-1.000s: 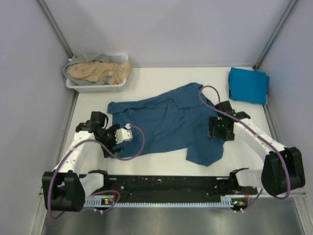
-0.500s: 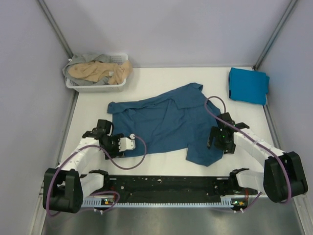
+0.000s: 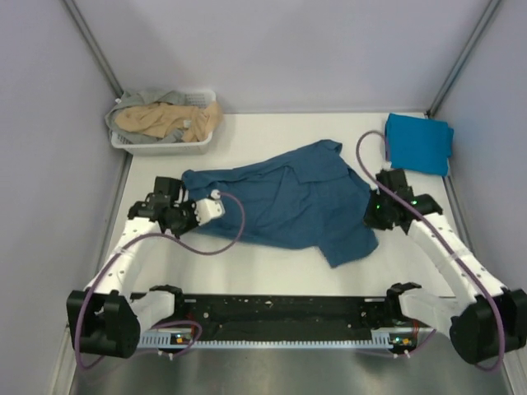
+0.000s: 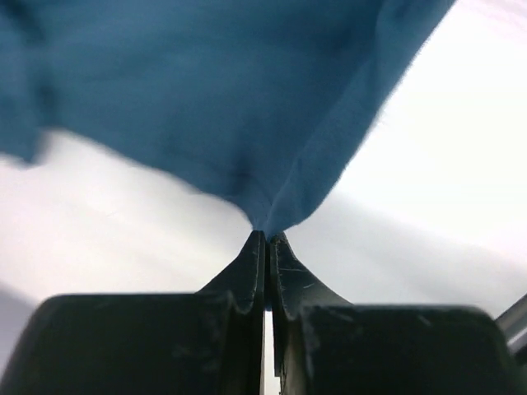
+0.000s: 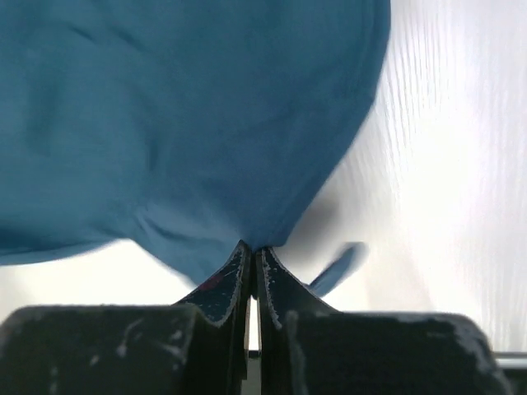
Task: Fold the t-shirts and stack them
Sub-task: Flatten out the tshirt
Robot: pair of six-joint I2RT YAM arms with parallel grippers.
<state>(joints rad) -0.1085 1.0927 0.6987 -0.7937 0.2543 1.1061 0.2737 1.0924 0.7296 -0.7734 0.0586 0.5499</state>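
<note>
Left tool and right tool each clamped on dark teal t-shirt edge at tips; thin pinch may slip under tension.

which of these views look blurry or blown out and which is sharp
Top external: sharp and evenly lit, the dark teal shirt clear. Left wrist: cloth edges smeared soft, the table washed out white, the left gripper crisp. Right wrist: shirt edge blurred at lower left, the right gripper in focus.

Four t-shirts, one basket, two pincers
</note>
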